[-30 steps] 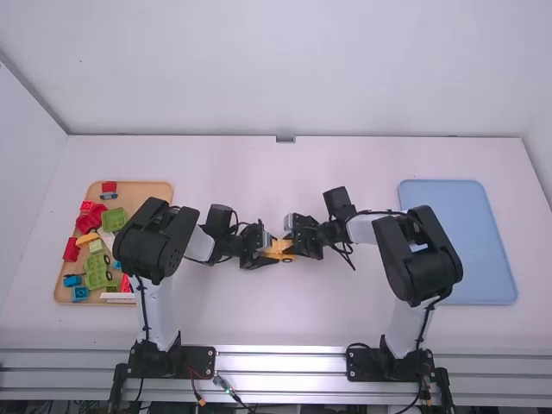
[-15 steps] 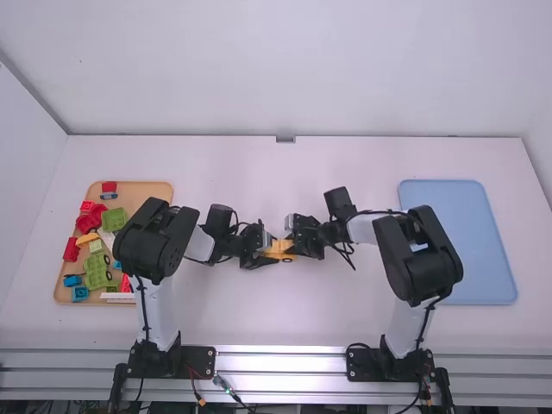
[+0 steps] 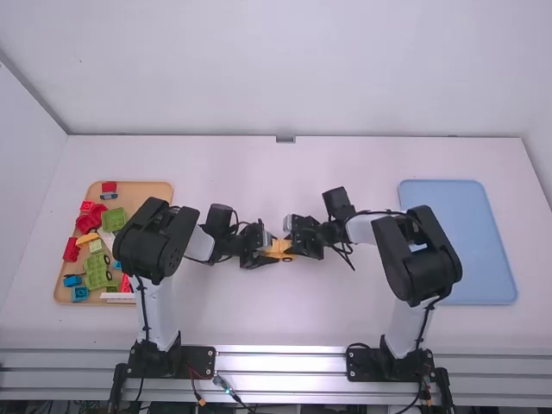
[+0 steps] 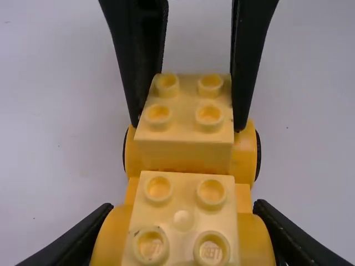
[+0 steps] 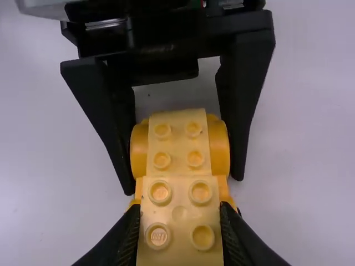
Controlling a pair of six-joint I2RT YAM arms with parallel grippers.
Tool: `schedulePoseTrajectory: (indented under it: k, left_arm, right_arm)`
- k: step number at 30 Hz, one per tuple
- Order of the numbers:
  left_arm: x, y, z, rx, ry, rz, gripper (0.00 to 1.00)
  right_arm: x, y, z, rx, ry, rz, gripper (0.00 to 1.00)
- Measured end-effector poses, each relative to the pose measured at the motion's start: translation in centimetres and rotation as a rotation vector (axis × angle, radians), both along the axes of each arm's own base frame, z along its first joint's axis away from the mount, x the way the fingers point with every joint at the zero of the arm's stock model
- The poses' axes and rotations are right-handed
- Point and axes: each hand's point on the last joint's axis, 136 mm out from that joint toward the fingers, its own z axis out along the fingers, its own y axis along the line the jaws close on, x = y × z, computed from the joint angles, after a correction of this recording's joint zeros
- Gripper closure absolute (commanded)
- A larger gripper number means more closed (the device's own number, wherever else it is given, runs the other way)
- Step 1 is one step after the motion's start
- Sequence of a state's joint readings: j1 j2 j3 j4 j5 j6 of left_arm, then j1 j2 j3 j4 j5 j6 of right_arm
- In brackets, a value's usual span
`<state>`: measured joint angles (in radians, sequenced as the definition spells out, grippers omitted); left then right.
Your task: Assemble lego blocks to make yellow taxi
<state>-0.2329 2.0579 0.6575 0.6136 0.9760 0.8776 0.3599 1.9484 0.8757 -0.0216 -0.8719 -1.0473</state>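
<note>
High view: part-built yellow car (image 3: 280, 249) sits btwn left gripper (image 3: 272, 251) and right gripper (image 3: 291, 247), mid-table (image 3: 285, 310); whether wheels bear on the surface, can't tell. Wooden tray (image 3: 157, 188) by the left arm holds spare stock, incl. red blocks (image 3: 71, 250), green blocks (image 3: 114, 219), blue blocks (image 3: 79, 294) and a yellow piece (image 3: 87, 239). Blue tray (image 3: 483, 259) lies beyond the right arm; prob. for finished work, unconfirmed.

Left wrist view: left gripper's fingers pinch the car by the rounded wheel arches at its own end. Left-end block (image 4: 183, 221), studs up, sits btwn those arches. Right-end block (image 4: 186, 122) is on the body w/ right gripper's fingers on its sides. Tyre (image 4: 258, 155) visible at that end.

Right wrist view: right gripper's fingers pinch the right-end block; left gripper's fingers clasp the opposite arches.

Progress: chassis w/ wheels OK, two yellow blocks in pos. Est. past halfway. Full seating of right-end block not verifiable; prob. being pressed home. Outstanding: roof or cab parts above the bare studs, maybe that yellow piece, then release and final check
</note>
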Motion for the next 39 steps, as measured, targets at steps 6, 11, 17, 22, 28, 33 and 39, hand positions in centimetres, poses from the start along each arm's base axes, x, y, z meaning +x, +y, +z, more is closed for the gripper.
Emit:
schedulePoseTrajectory:
  k: [6, 11, 17, 22, 28, 33, 39]
  left_arm:
    - [-0.2, 0.0, -0.1, -0.001, 0.007, -0.007, 0.44]
    - [-0.1, 0.0, 0.0, -0.001, 0.006, -0.007, 0.44]
    - [-0.1, 0.0, 0.0, -0.001, 0.007, -0.007, 0.44]
    - [-0.1, 0.0, 0.0, -0.001, 0.006, -0.007, 0.44]
    - [-0.4, -0.2, 0.0, -0.003, 0.009, -0.016, 0.45]
    - [-0.3, -0.2, 0.0, -0.002, 0.008, -0.015, 0.45]
    - [-0.4, -0.2, 0.0, -0.003, 0.010, -0.016, 0.46]
  right_arm:
    - [-0.1, 0.2, -0.1, -0.013, -0.017, 0.012, 0.88]
    - [-0.1, 0.2, -0.2, -0.017, -0.022, 0.013, 0.87]
    - [0.0, 0.2, -0.2, -0.022, -0.024, 0.011, 0.78]
    - [0.0, 0.3, -0.2, -0.034, -0.032, 0.008, 0.56]
    - [-0.2, 0.9, -0.6, -0.067, -0.059, 0.024, 0.34]
    - [0.4, 0.8, -0.6, -0.056, -0.079, 0.015, 0.26]
    - [0.4, 0.2, 0.7, 0.028, -0.026, 0.016, 0.19]
